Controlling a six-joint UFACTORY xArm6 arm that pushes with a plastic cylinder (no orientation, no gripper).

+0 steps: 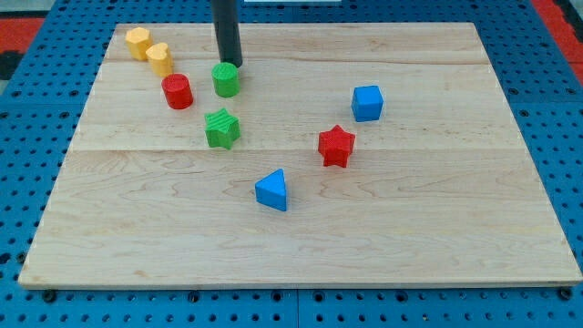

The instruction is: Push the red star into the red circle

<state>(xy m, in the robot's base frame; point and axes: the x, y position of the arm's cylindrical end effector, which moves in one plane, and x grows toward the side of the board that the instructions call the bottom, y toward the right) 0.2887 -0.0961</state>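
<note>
Wooden board (437, 237) on blue pegboard. Dark rod descends from view's top; my tip (230, 64) just above green cylinder (227, 79), touching or nearly so. No claw on this arm, only rod. Red star (336, 146) right of centre, well apart from red cylinder (177, 92) at upper left. Green star (221, 128) between them. Blue cube (367, 103), blue triangle (271, 190), two yellow blocks (138, 42) (159, 58) top left.
</note>
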